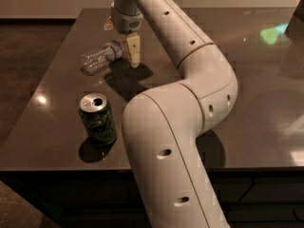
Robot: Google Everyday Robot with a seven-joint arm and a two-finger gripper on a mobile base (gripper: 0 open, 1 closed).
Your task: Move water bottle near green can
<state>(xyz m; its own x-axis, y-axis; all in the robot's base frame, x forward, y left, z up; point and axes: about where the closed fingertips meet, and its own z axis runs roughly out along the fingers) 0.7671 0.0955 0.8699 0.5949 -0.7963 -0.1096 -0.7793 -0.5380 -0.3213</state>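
The water bottle [99,60] lies sideways on the desk [57,103], apart from the green can [98,119]. The gripper [134,56] hangs beside its cap end; whether it is spread or closed cannot be told. The bottle is likely light, crushable and prone to roll, so it is best taken gently across the ribbed middle.

1. The bottle [100,58] lies on its side on the table [52,94].
2. The can [98,118] stands upright in front of the bottle, well apart from it.
3. The gripper [134,61] hangs just right of the bottle's cap end.
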